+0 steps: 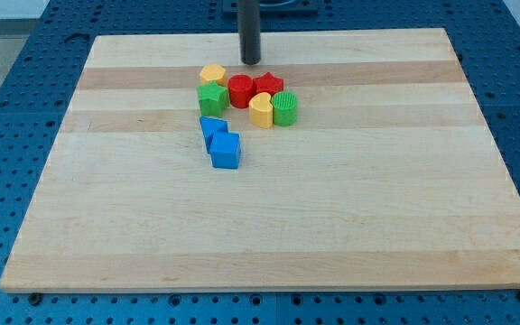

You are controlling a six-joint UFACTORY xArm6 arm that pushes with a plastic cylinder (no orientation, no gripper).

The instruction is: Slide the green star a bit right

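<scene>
The green star (pixel 284 108) sits at the left end of a tight cluster in the upper middle of the wooden board (pixel 260 217). It touches a yellow block (pixel 260 109) behind it, and a red block (pixel 268 86) lies just right of it. My tip (pixel 251 61) is above the cluster, just above the red blocks, up and to the right of the green star, touching no block.
In the cluster there are also a rounded red block (pixel 240 90), a green cylinder (pixel 211 98) and a yellow hexagon-like block (pixel 212 74). Below them lie a blue block (pixel 212 128) and a blue cube (pixel 226 150). A blue perforated table surrounds the board.
</scene>
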